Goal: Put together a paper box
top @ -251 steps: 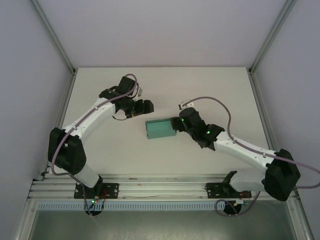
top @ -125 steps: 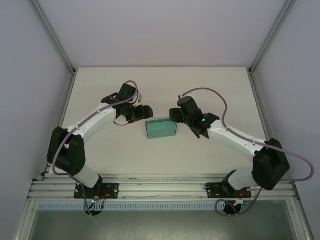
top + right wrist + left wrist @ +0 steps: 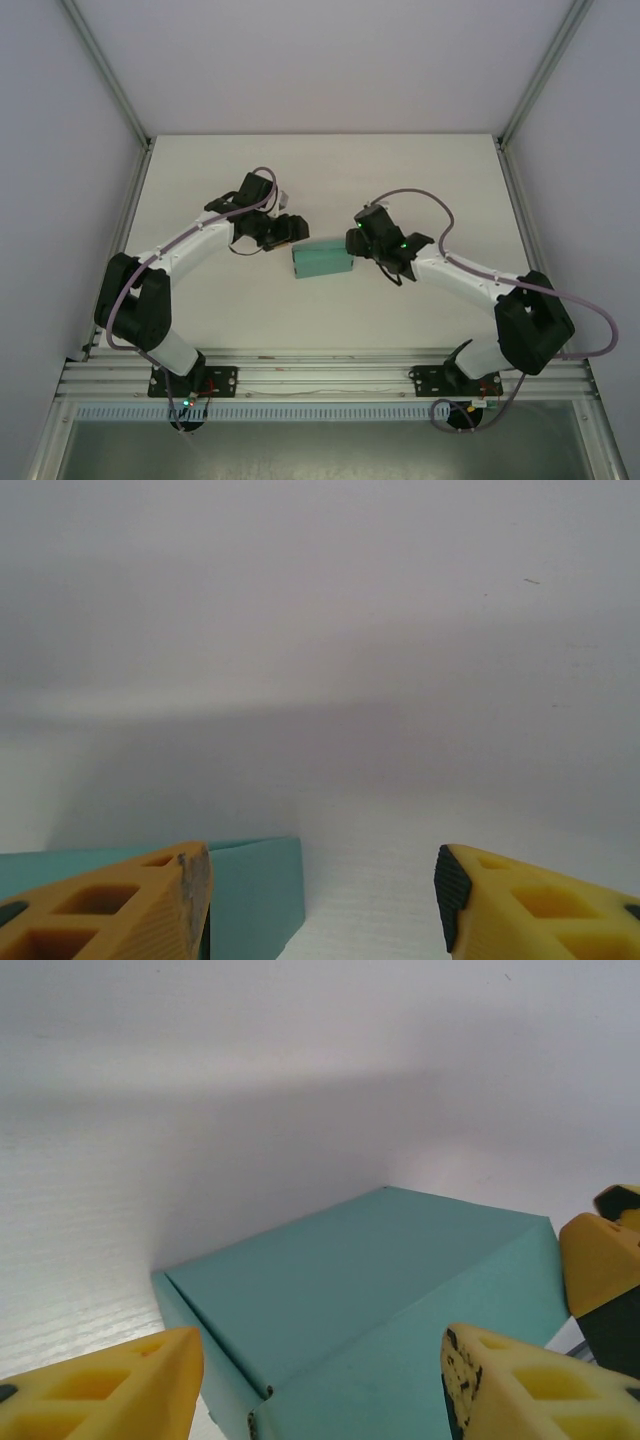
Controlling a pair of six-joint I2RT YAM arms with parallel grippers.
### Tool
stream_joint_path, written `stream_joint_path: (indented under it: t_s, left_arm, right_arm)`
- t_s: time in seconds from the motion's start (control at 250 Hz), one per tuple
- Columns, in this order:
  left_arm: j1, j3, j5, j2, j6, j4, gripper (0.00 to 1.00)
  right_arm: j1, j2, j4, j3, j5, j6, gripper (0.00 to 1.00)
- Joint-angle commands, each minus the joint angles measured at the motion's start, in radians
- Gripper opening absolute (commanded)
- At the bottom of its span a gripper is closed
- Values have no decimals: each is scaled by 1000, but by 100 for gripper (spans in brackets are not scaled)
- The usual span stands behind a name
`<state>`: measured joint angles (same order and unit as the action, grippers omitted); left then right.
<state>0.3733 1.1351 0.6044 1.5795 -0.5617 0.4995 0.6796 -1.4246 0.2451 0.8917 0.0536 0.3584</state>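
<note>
**Both pincers open at the ends of the teal box**

The left gripper (image 3: 288, 229) has its jaws apart. In its wrist view, the left gripper (image 3: 320, 1360) has yellow fingers (image 3: 120, 1385) at the two bottom corners of the frame. The paper box (image 3: 350, 1270) lies just ahead of them and in line with the gap. The fingertips overlap the box's near edges in that view, and I cannot tell whether they touch the card. A yellow and black finger (image 3: 603, 1260) of the other arm shows at the box's far end.

The right gripper (image 3: 353, 242) also has its jaws apart. In its wrist view, the right gripper (image 3: 322, 875) has bare table (image 3: 400, 730) between the fingers. One end of the paper box (image 3: 255, 885) shows beside and behind the left-hand finger (image 3: 120, 910).

From above, the paper box (image 3: 322, 259) is a closed, flat rectangle. It lies on the white table (image 3: 250, 310) near the middle, slightly skewed. The left gripper is at its far left corner and the right gripper is at its right end. Both arms reach inward from their bases at the near edge.
</note>
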Motion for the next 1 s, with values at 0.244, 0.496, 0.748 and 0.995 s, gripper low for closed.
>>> stream_joint_path:
  t_s: [0.244,0.496,0.748,0.995]
  left_arm:
    - [19,-119,34,-28,-12,-92,62]
    - [19,-288,38,-27,-31,-273,50]
    - [25,-530,-9,-31,4,-562,19]
    - [48,-621,-39,9,89,-710,0]
  right_arm:
    - [-2,-14,-160,-246,-27,-8,56]
    - [-3,-35,-263,-332,-42,-22,52]
    - [-2,-49,-454,-442,-110,-41,48]
    - [-3,-117,-630,-526,-163,-148,44]
